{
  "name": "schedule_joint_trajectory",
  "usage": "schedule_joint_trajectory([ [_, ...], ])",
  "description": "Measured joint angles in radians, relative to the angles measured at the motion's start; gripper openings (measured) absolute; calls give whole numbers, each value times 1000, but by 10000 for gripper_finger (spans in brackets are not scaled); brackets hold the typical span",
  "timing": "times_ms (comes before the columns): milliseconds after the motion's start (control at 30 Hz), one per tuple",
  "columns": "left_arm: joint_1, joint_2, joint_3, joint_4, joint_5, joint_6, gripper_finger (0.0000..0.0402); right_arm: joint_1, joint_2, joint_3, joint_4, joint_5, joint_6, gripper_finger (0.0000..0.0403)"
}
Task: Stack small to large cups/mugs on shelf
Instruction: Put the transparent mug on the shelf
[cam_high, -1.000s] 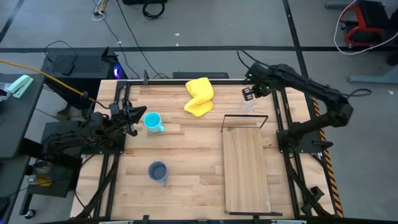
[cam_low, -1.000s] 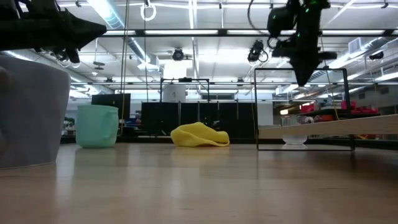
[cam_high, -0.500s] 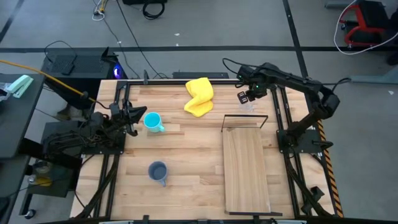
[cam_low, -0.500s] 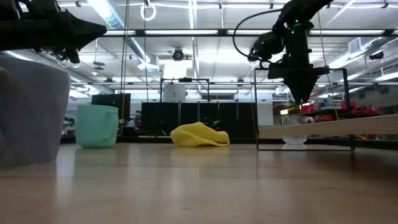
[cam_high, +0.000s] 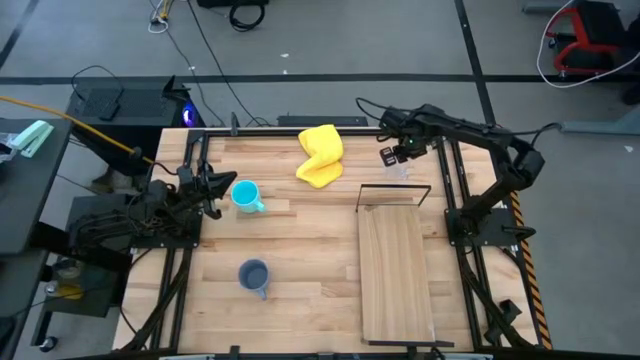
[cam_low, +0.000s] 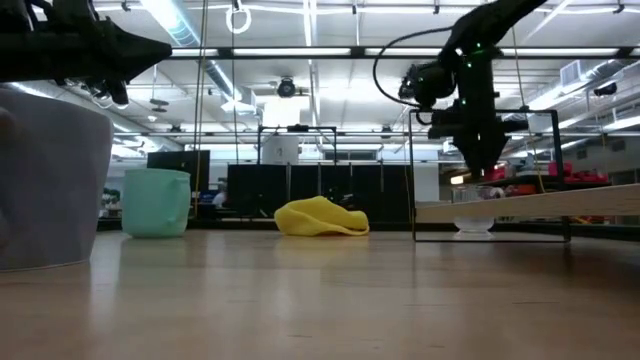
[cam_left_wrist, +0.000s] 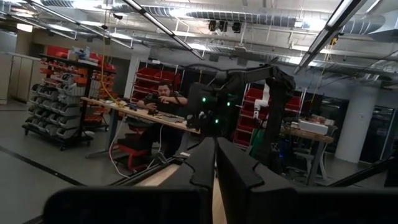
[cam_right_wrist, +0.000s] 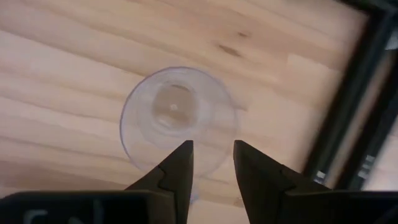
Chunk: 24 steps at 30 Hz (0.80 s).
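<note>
Grey-blue mug (cam_high: 254, 276) stands nearest the front edge of the table (cam_high: 300, 250), on the left half, upright with its handle toward the front; in the low view it fills the left edge of the frame (cam_low: 50, 180). Farther back on the same side sits the cyan mug (cam_high: 245, 195), upright, just beside the left gripper (cam_high: 212, 190), whose fingers lie pressed together and hold nothing. On the right half the shelf (cam_high: 397, 270) lies lengthwise, its black wire frame (cam_high: 393, 195) at the far end. Beyond that frame the clear glass (cam_high: 397, 172) stands upright on the tabletop, not on the shelf board. The right gripper (cam_high: 393, 153) hangs above the glass, pointing down; in its wrist view the two fingers (cam_right_wrist: 177, 168) stand parted over the near rim of the glass (cam_right_wrist: 177, 118), gripping nothing. The yellow cloth (cam_high: 320, 155) lies crumpled at the far middle of the table.
</note>
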Motion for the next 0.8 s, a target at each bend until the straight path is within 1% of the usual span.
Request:
schedule_joint_trajectory([
  [67, 0, 0, 0, 0, 0, 0, 29, -18, 1, -42, 44, -34, -45, 122],
  [167, 0, 0, 0, 1, 0, 0, 31, -44, -5, -71, 64, -35, -62, 122],
  [433, 0, 0, 0, 3, -23, 2, 23, -66, -53, -72, 87, -38, -36, 121],
  [600, 0, 0, 0, 1, -23, 1, 29, -66, -55, -72, 78, -38, -38, 123],
  [800, 0, 0, 0, 1, -23, 2, 34, -66, -55, -72, 56, 19, -20, 122],
])
